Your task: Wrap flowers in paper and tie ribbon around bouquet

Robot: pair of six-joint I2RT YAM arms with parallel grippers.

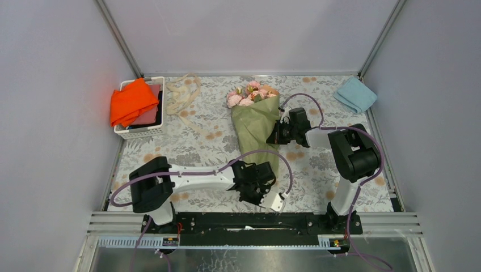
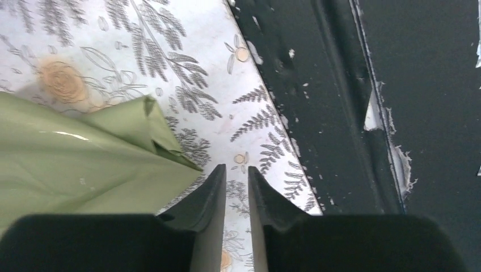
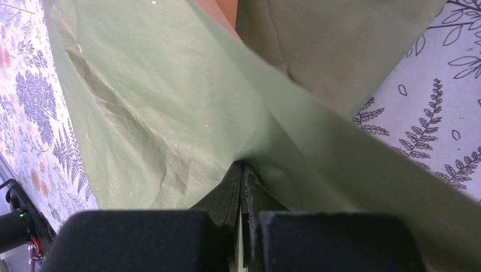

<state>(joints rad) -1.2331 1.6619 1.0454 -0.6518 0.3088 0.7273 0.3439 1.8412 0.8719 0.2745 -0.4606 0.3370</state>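
The bouquet lies in the middle of the table, with pink flowers (image 1: pixel 248 95) at the far end of an olive-green paper (image 1: pixel 256 127) cone. My right gripper (image 1: pixel 274 135) is shut on the cone's right edge. In the right wrist view the paper (image 3: pixel 170 113) folds into the closed jaws (image 3: pixel 241 165), and a peach inner strip (image 3: pixel 218 14) shows at the top. My left gripper (image 1: pixel 258 187) hovers by the cone's near tip. Its fingers (image 2: pixel 236 168) stand slightly apart with nothing between them, and the paper's tip (image 2: pixel 102 158) is just to their left. The cream ribbon (image 1: pixel 184 96) lies loose at the far left.
A white basket (image 1: pixel 142 134) holding an orange cloth (image 1: pixel 131 101) stands at the far left. At the far right lies a folded light blue cloth (image 1: pixel 355 94). The black base rail (image 1: pixel 249 222) runs along the near edge, close to my left gripper (image 2: pixel 340 102).
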